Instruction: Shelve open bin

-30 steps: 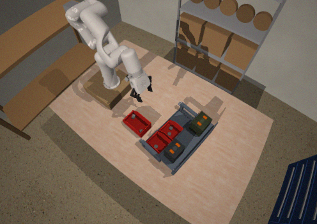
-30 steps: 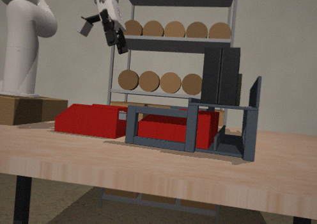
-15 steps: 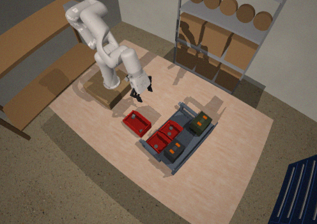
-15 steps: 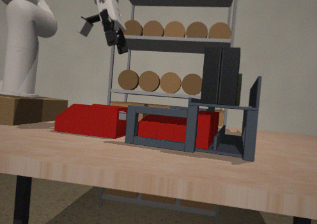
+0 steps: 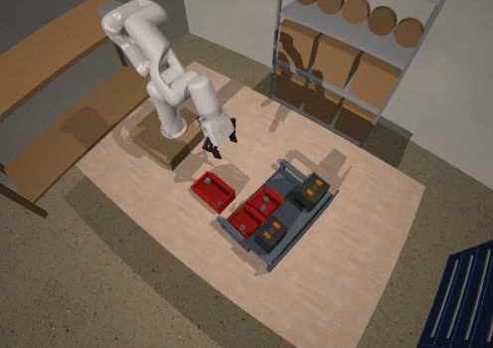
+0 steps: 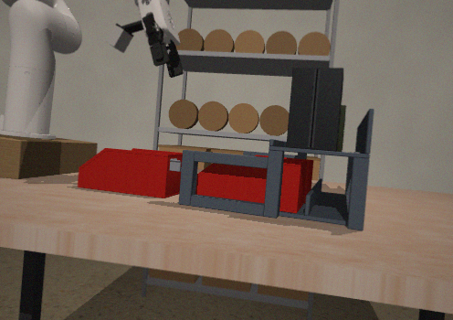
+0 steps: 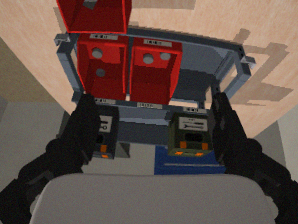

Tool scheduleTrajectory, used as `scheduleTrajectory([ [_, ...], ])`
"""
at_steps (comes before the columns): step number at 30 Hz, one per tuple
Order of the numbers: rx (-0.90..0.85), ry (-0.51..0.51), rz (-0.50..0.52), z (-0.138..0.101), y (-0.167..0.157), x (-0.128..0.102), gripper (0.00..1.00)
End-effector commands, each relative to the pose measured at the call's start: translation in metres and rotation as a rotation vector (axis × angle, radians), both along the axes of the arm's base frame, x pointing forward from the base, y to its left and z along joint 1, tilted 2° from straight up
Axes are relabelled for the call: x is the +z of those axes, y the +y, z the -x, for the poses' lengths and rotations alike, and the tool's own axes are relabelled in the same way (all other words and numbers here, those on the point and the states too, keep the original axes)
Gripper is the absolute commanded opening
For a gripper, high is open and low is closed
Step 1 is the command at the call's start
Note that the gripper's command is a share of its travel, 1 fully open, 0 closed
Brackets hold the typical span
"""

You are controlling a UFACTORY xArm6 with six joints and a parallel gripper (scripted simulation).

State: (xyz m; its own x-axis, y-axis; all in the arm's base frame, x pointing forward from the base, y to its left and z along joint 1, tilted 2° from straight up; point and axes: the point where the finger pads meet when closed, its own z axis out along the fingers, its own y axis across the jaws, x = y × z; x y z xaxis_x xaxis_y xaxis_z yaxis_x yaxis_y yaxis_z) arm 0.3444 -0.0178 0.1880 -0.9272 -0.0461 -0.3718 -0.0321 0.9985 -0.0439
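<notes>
The red open plastic bin (image 5: 213,191) is seen lying flat on the pale wooden worktop (image 5: 348,257), just left of centre in the top view, near the grey low shelf unit (image 5: 270,263) but apart from it. Its long axis is set diagonally, upper left to lower right. Small grey parts (image 5: 219,203) are seen inside. The black gripper (image 5: 220,144) is held fully open and empty, above the bin.

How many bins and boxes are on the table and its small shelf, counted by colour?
Red open bins: 3, one on the table and two on the shelf.
Dark grey boxes with orange marks: 1.
Dark green boxes with orange marks: 1.
Total: 5.
</notes>
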Motion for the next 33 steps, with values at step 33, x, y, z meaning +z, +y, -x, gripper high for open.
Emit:
scheduleTrajectory([
  [33, -0.085, 0.342, -0.054, -0.0012, -0.0001, 0.003, 1.0],
])
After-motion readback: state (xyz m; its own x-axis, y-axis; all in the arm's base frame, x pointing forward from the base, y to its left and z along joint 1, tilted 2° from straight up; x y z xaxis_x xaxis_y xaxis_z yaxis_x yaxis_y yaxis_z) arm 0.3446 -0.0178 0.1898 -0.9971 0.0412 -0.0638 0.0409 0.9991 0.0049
